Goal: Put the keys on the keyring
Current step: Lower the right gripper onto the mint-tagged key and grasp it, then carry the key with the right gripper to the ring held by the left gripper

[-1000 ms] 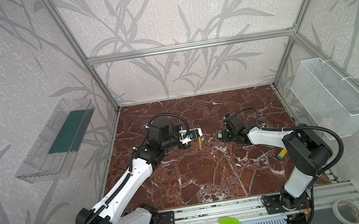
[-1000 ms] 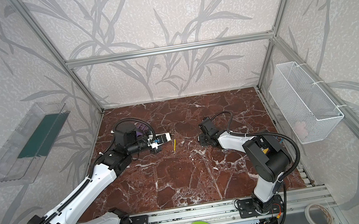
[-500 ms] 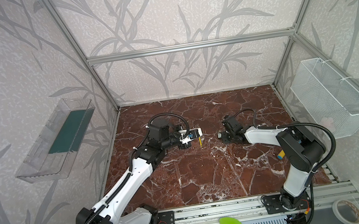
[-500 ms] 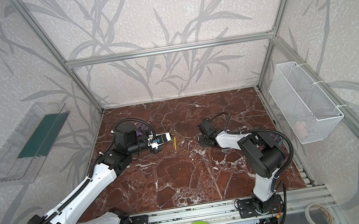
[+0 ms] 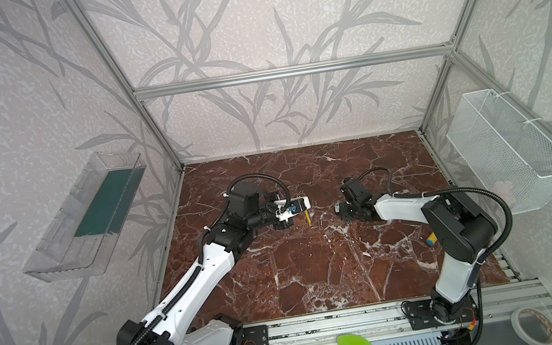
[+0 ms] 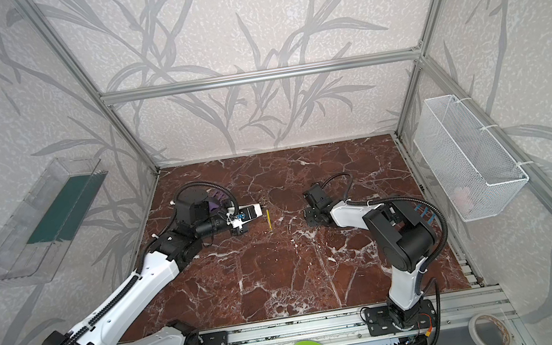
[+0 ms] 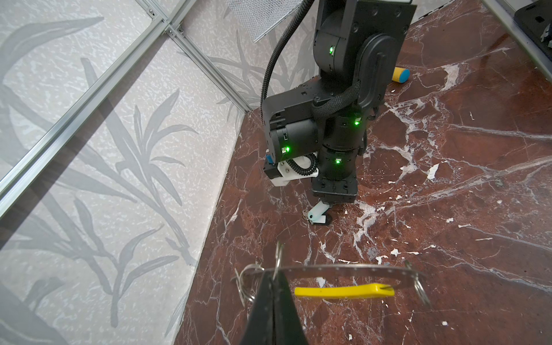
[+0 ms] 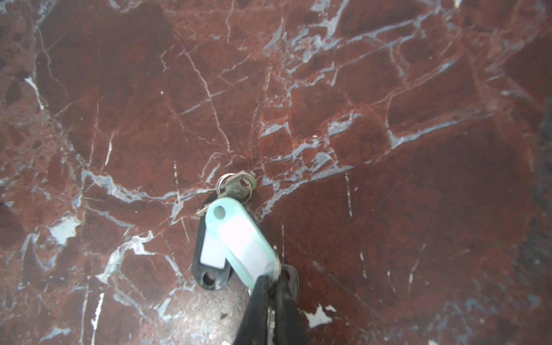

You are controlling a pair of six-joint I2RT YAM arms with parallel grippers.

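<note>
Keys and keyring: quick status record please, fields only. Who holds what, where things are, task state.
left gripper: shut on the keyring, pinching its grey rim
keyring: seen edge-on in the left wrist view, yellow sleeve showing
right gripper: shut on the keys, at the end of the teal tag
keys: low at the marble table; lifted or resting, cannot tell
gap: keys and keyring apart, bare table between
task: keys not yet on the keyring
</note>
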